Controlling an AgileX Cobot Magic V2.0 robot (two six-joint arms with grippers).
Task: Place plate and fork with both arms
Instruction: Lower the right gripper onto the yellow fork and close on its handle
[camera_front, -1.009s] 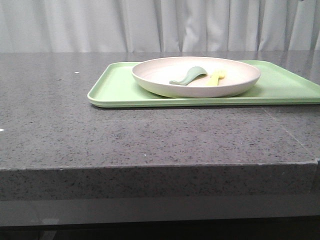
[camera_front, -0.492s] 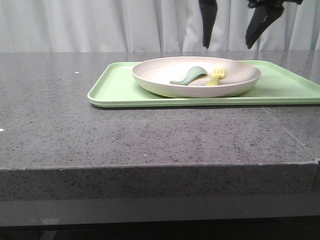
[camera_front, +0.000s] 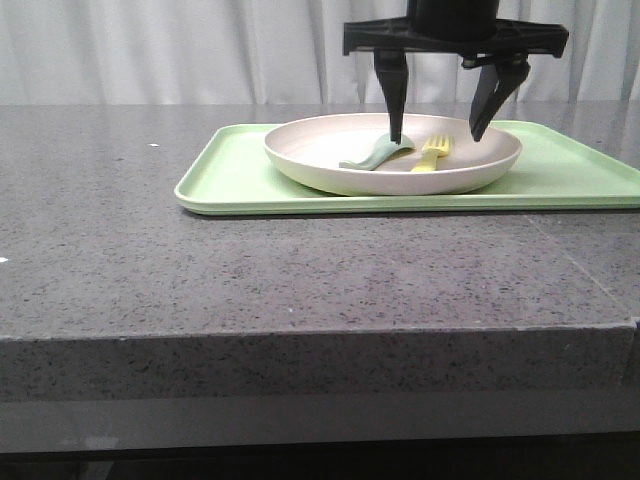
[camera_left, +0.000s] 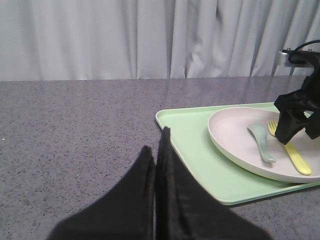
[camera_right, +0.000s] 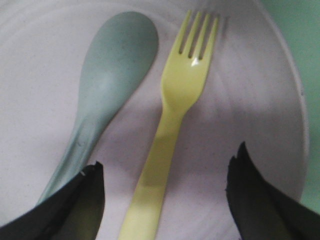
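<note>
Spoon just beside fork crowds one pincer finger; other side free.

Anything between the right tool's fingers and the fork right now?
Nothing but bare plate. In the right wrist view the open right tool straddles the fork handle; the spoon lies beside it, its handle near one finger.

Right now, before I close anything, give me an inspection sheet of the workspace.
Surface: grey speckled counter, a few pale specks.
Job's things: plate on the green tray; fork lying in the plate beside the spoon.
Clutter: nothing seen beyond the spoon.
Grippers: right tool open, fingers straddling the fork handle, above the plate; left tool shut, off the tray.
Cables: one at the right arm.
Surroundings: white curtain behind.
</note>
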